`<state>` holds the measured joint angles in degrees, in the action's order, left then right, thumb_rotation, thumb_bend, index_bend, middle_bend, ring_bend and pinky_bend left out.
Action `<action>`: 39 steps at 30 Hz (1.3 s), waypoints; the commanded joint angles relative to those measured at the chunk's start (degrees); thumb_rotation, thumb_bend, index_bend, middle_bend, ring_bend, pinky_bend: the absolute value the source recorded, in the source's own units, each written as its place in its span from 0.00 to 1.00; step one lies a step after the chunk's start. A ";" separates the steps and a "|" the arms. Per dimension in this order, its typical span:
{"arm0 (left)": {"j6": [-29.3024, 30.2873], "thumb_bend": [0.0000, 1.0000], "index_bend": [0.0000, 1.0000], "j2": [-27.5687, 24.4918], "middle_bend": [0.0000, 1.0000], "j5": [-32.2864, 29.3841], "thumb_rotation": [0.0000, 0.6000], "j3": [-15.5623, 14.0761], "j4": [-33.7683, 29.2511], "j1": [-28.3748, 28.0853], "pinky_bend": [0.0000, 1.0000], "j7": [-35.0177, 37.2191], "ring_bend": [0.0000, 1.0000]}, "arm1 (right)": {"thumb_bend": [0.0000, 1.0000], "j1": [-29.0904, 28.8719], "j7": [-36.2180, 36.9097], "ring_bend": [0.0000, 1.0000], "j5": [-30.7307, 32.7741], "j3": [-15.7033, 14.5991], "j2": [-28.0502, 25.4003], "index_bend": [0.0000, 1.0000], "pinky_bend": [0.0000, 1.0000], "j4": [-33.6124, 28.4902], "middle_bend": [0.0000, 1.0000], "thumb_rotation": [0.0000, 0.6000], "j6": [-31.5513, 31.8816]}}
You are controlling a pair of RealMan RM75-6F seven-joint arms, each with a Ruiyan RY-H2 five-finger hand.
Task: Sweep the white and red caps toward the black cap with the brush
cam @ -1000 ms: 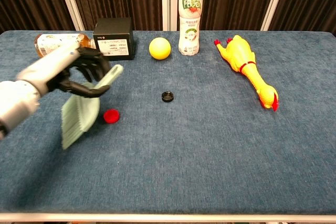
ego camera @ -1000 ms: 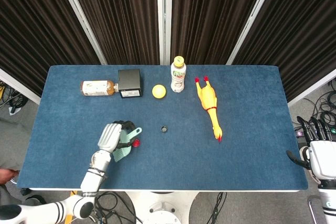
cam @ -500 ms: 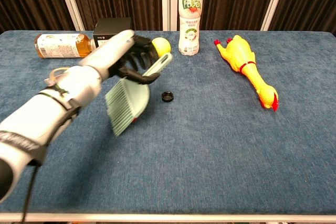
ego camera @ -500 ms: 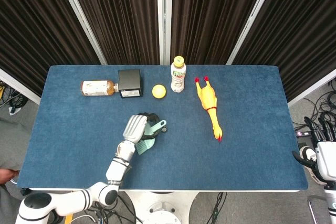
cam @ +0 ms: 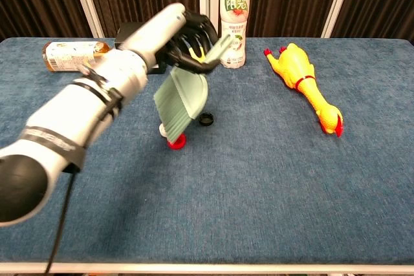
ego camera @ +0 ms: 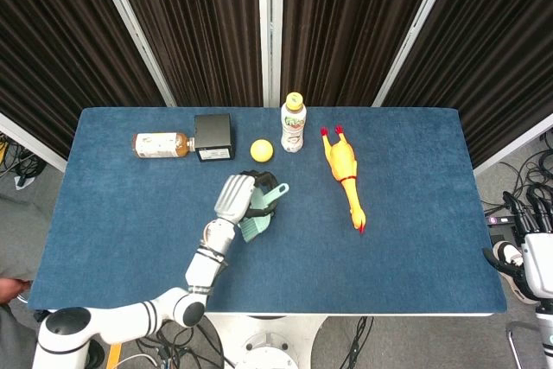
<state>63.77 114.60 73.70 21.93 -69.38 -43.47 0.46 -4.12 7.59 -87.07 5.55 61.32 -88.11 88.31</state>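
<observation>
Because the sweep has to end at the black cap [cam: 206,119], look there first: it lies flat near the middle of the surface [cam: 272,211], and the red cap [cam: 176,141] sits near it on its left and a little toward you, with a gap between them. A pale bit just left of the red cap, at the foot of the bristles, may be the white cap [cam: 163,131], but it is too small and too hidden to be sure. From the head view the caps are covered by the brush and cannot be told apart.

Your brush [cam: 183,101] hangs with its bristles down, its lower edge right at the red cap, on the side away from the black one, which is where it must be if the push is to carry the cap onward. Your left hand [cam: 187,37] holds the handle from the side, fingers wrapped round it, so the blade slopes down toward the caps and you keep the wrist clear of them.

Your right hand [ego camera: 524,244] waits off the far right edge of the surface, not involved; its fingers are spread.

Along the back stand a drink bottle [cam: 233,19], a yellow ball [ego camera: 261,149], a black box [ego camera: 213,136], a lying bottle [cam: 67,54], and a rubber chicken [cam: 304,81], all well apart from the sweep.
</observation>
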 commanded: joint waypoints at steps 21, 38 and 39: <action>0.96 0.52 0.55 7.04 0.62 -2.73 1.00 -2.57 8.01 1.93 0.50 5.37 0.46 | 0.09 0.68 0.68 0.00 -0.62 -0.67 -1.07 0.00 0.06 0.03 0.17 1.00 0.63; 1.69 0.53 0.55 15.40 0.63 1.10 1.00 -0.05 26.17 -5.83 0.53 21.09 0.46 | 0.09 1.87 0.27 0.00 -0.05 -0.60 -1.80 0.00 0.06 -0.70 0.18 1.00 1.82; 1.70 0.53 0.55 15.40 0.63 0.86 1.00 -0.34 26.50 -6.29 0.53 21.58 0.46 | 0.09 1.92 0.22 0.00 -0.08 -0.60 -1.81 0.00 0.06 -0.76 0.18 1.00 1.91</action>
<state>65.34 129.55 74.50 21.94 -43.72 -48.79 20.93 -2.23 7.84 -87.14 4.96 59.51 -88.84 90.20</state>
